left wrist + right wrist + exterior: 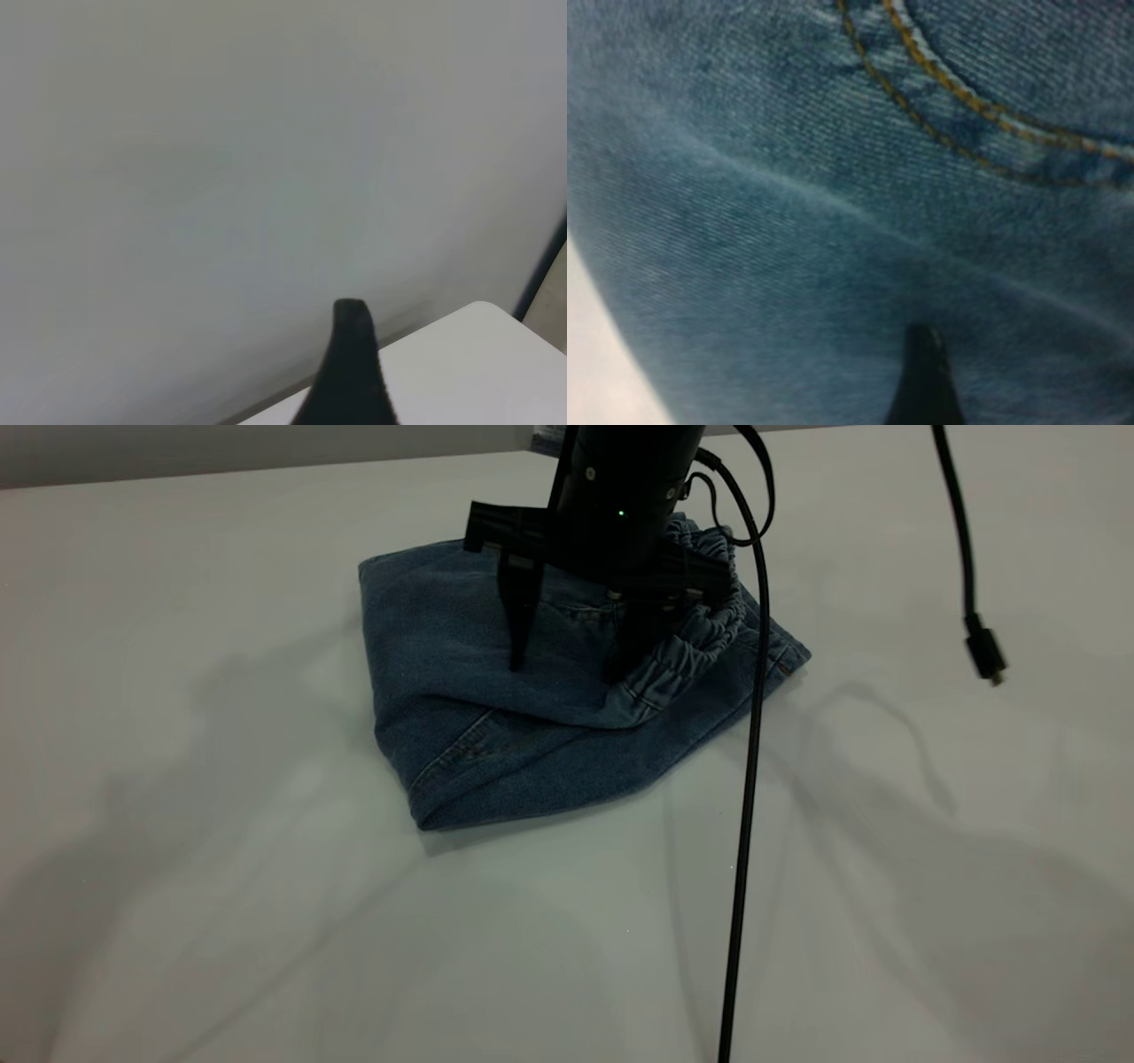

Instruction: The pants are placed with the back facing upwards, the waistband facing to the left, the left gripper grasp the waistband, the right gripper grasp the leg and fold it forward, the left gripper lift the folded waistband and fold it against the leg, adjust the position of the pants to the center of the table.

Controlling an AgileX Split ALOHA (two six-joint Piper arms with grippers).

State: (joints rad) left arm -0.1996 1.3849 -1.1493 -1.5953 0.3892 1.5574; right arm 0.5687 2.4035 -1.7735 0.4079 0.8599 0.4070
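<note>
Pants (532, 717) lie folded into a compact bundle on the white tabletop (221, 921), waistband (700, 638) doubled over on top toward the right side. Right gripper (567, 664) stands over the bundle, fingers (518, 629) apart, tips touching or just above the denim. Right wrist view shows close denim and orange pocket stitching. Left gripper (350, 372) is off the cloth; its finger spacing cannot be told. Judgement: folds done, centring remains. Press flat and slide slowly so the layers do not shear apart.

Folded pants (532, 717) on the table (221, 912), waistband (700, 646) on top at right
</note>
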